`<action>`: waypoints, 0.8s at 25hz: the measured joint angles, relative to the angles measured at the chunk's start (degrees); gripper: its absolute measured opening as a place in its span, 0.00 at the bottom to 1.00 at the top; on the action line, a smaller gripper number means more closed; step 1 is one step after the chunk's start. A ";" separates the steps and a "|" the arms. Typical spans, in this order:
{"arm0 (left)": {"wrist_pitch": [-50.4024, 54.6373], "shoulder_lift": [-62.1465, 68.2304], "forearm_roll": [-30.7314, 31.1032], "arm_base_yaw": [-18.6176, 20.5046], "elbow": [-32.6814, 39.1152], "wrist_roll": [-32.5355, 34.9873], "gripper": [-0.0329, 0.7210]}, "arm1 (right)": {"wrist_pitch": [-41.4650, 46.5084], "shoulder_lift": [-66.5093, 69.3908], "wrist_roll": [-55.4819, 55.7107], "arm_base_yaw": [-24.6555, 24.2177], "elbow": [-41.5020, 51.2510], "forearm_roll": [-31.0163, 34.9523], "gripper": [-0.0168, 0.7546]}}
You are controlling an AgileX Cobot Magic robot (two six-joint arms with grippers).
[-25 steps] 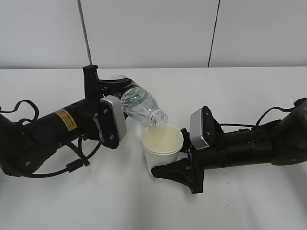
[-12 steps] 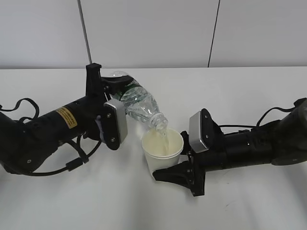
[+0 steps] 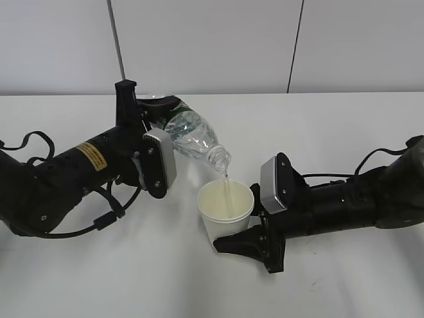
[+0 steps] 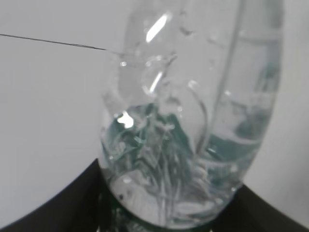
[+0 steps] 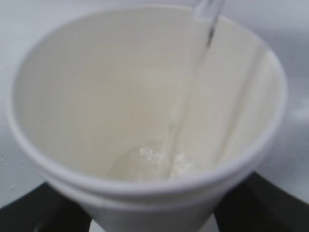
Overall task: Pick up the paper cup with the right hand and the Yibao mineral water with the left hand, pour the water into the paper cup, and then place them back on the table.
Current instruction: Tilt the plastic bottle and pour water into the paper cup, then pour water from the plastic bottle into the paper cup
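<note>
My left hand (image 3: 149, 119) is clamped around the Yibao mineral water (image 3: 189, 136), tipped neck-down toward my right side. Compared with a second ago I have raised the bottle: its mouth, which sat almost on the rim, now hangs clear above the paper cup (image 3: 226, 211). A thin stream of the water (image 3: 225, 185) now falls from it, where earlier little showed. My right hand (image 3: 244, 240) grips the cup low on its wall, slightly lower and nearer to me than before. It looks just clear of the table (image 3: 331, 132), though I cannot be sure. From my right wrist the stream (image 5: 186, 96) lands inside the cup (image 5: 87, 96), pooling shallowly at the bottom. Pouring is under way, I judge; much water remains in the bottle (image 4: 188, 135), and setting both down comes later.
</note>
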 joint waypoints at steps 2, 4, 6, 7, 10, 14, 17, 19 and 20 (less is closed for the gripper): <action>0.00 0.00 0.00 0.00 0.00 0.00 0.56 | 0.00 0.00 0.00 0.00 0.00 -0.13 0.69; 0.00 0.00 0.00 0.00 0.00 0.00 0.56 | 0.00 0.00 0.00 0.00 0.00 -0.13 0.69; 0.00 0.00 0.00 0.00 0.00 0.05 0.56 | 0.00 0.00 0.00 0.00 0.00 -0.13 0.69; 0.00 0.00 0.00 0.00 0.00 0.05 0.56 | 0.00 0.00 0.00 0.00 0.00 -0.13 0.69; -0.07 0.00 -0.01 0.00 0.00 0.56 0.56 | 0.04 0.00 0.00 0.00 0.00 -0.02 0.69; -0.07 0.00 -0.01 0.00 0.00 2.12 0.56 | 0.41 0.00 0.00 0.00 0.00 0.20 0.69; -0.07 0.00 -0.08 0.00 0.00 2.50 0.56 | 0.49 0.00 0.00 -0.12 0.00 0.20 0.69; -0.07 0.00 -0.12 0.00 0.00 2.56 0.56 | 0.49 0.00 0.00 -0.62 0.00 0.20 0.69; -0.07 0.00 -0.12 0.00 0.00 2.56 0.56 | 0.49 0.00 0.00 -0.74 0.00 0.20 0.69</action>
